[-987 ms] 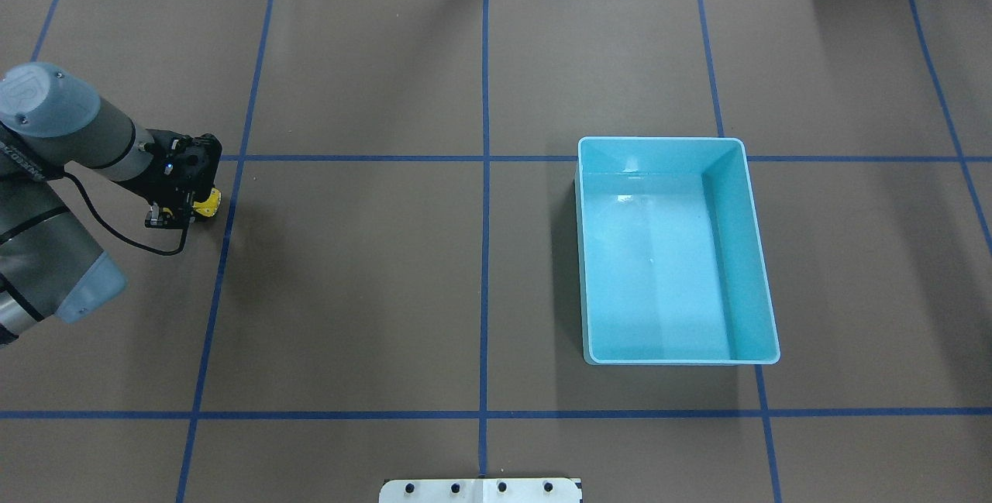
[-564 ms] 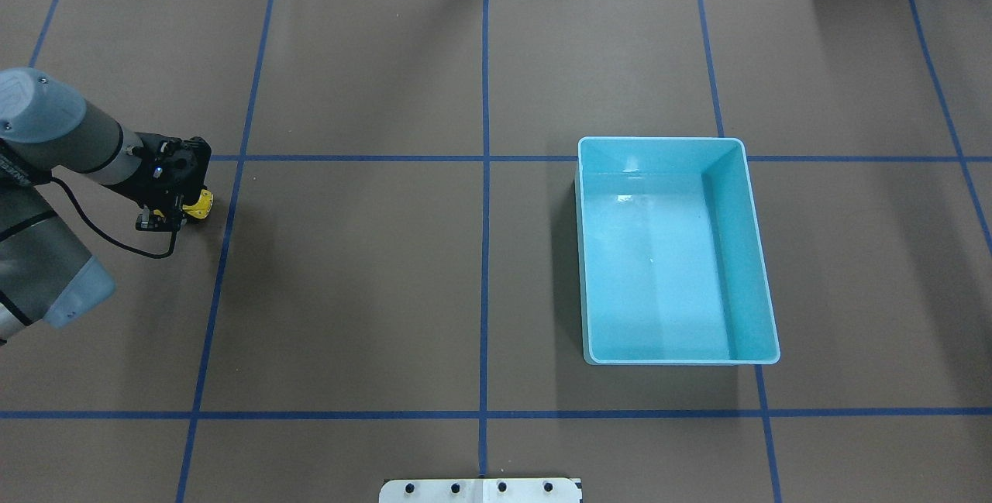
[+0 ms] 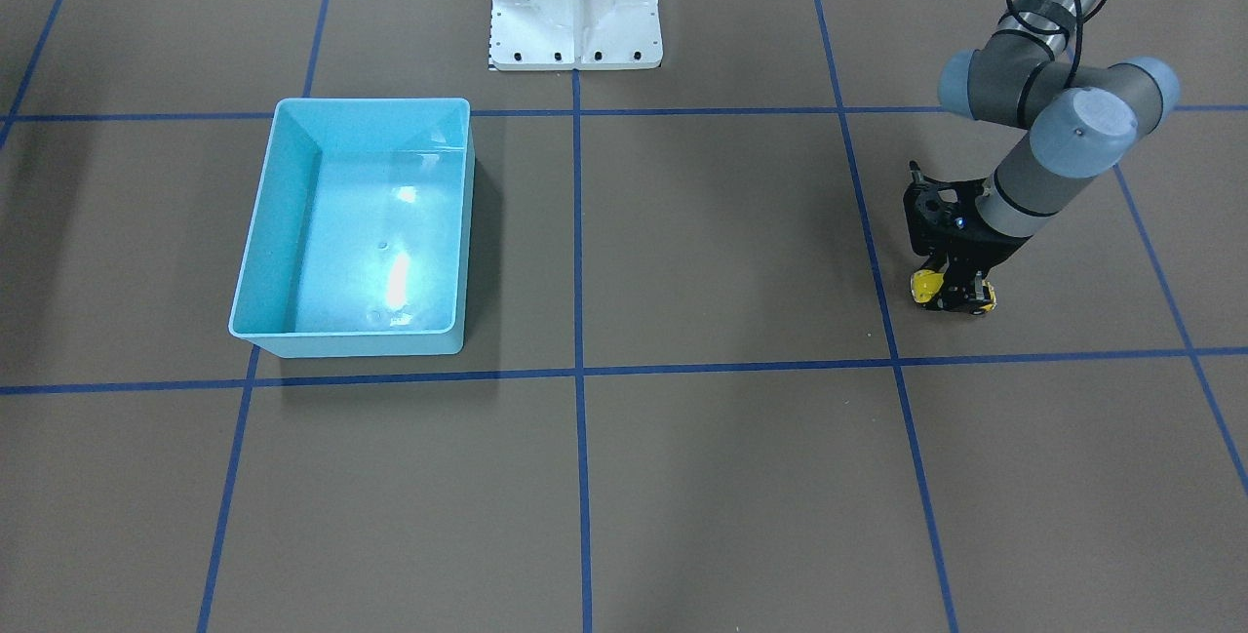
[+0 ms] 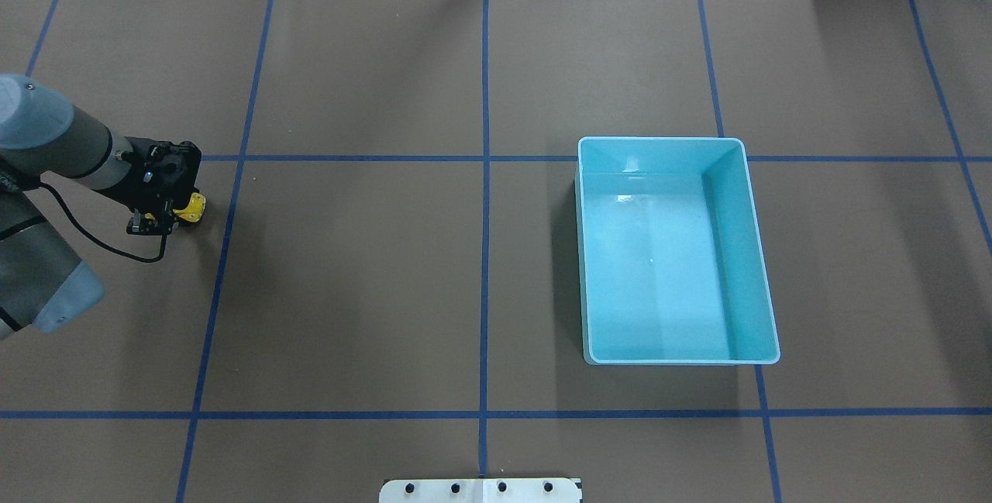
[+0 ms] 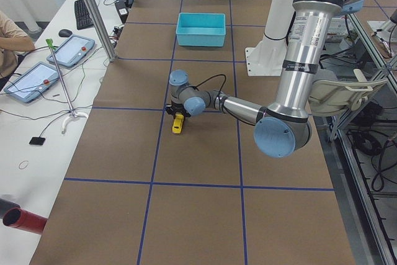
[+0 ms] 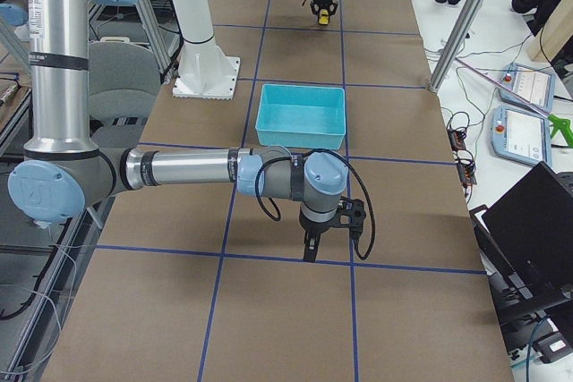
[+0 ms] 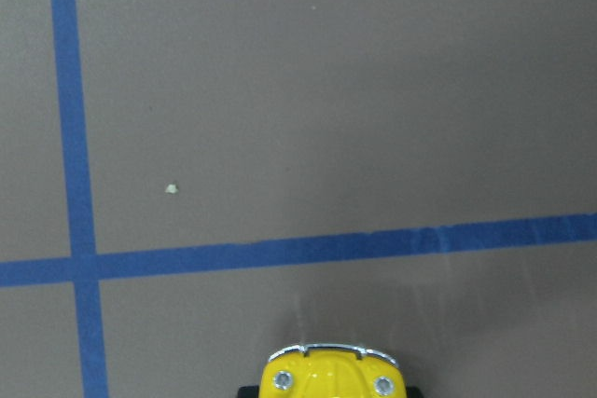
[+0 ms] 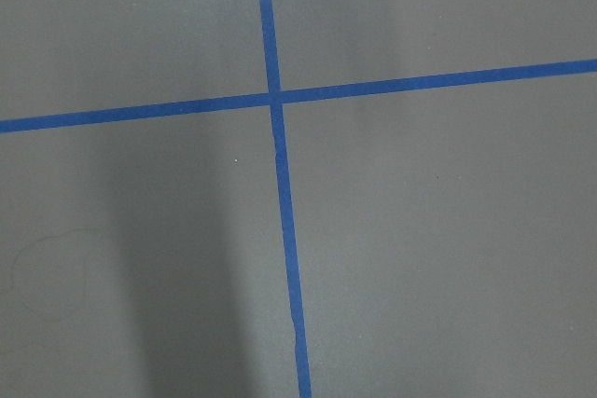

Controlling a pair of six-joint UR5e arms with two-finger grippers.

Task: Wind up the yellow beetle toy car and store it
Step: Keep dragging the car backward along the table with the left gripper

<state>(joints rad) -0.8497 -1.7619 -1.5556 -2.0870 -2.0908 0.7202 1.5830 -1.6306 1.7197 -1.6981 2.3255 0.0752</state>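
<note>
The left gripper (image 3: pixel 954 288), fingers clenched on the tiny glossy yellow beetle toy car (image 3: pixel 923 286) well apart from the light-blue plastic bin (image 3: pixel 370 104), should press its wheels firmly onto the brown tabletop (image 3: pixel 702 243) while pulling straight back; the right gripper (image 6: pixel 309 253) is open.

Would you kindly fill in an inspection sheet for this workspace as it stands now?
Surface: table covered in brown paper with a blue tape grid.
Job's things: yellow beetle toy car on the table, far across from the empty light-blue bin.
Clutter: one pale speck on the paper.
Grippers: left gripper shut on the car; right gripper hangs low over the table, open.
Cables: black cable looping off the left wrist; a second black cable at the right wrist.
Surroundings: white robot base; side bench with teach pendants; a person's arm.
</note>
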